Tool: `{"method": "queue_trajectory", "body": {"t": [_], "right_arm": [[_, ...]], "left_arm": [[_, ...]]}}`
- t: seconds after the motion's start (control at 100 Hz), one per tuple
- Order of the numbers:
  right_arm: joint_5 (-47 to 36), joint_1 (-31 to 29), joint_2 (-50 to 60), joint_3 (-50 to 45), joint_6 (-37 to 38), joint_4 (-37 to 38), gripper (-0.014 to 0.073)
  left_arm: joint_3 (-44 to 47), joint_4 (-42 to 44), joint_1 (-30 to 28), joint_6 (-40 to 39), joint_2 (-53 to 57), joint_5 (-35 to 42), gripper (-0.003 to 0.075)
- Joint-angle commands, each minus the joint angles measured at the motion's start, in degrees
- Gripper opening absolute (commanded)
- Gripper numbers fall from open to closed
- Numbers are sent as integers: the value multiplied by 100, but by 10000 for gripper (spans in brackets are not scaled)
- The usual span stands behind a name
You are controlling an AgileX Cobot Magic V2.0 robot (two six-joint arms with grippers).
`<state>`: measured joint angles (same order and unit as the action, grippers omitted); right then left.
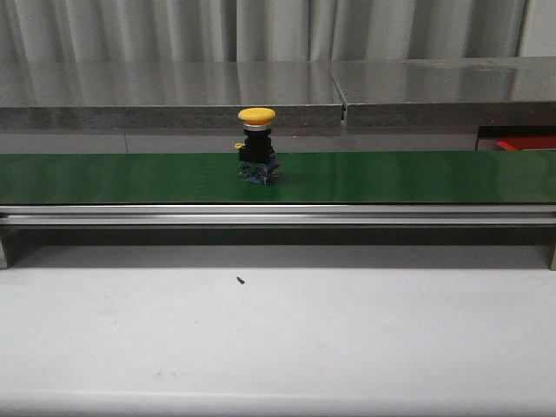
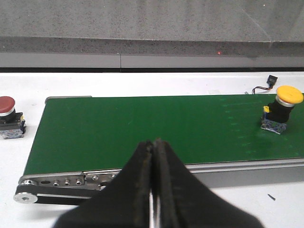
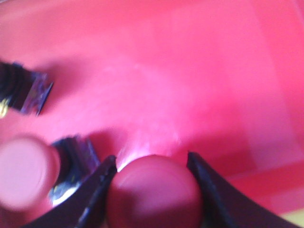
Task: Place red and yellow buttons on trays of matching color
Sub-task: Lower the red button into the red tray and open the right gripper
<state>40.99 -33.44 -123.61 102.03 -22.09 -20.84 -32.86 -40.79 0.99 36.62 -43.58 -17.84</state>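
Front view had the yellow button upright on the green belt. Left tool was fully closed, empty. Right tool gripped what looked like a red button over the red tray, pretty blurry though.

I see a green belt running across the white table, aluminium rail along its near edge. Small dark screw on the table. Grey stone counter behind.
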Motion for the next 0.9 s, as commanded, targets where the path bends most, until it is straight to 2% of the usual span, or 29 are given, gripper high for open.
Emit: {"method": "queue_trajectory", "body": {"t": [0.0, 0.18, 0.49, 0.59, 0.71, 0.76, 0.81, 0.89], "right_arm": [[-175, 0, 168, 492, -4, -135, 55], [232, 0, -225, 1066, -4, -216, 55], [335, 9, -519, 1150, -4, -268, 76], [335, 9, -526, 1178, -4, -268, 199], [438, 9, -526, 1372, -4, -268, 489], [502, 9, -515, 1507, -4, -268, 575], [554, 9, -472, 1622, -4, -268, 613], [629, 9, -349, 1783, -4, -268, 610]], "left_arm": [[-158, -130, 53, -16, 24, 337, -19], [-158, -130, 53, -16, 24, 337, -19], [-158, -130, 53, -16, 24, 337, -19], [-158, -130, 53, -16, 24, 337, -19], [-158, -130, 53, -16, 24, 337, -19], [-158, -130, 53, -16, 24, 337, -19], [-158, -130, 53, -16, 24, 337, -19], [-158, -130, 53, -16, 24, 337, -19]]}}
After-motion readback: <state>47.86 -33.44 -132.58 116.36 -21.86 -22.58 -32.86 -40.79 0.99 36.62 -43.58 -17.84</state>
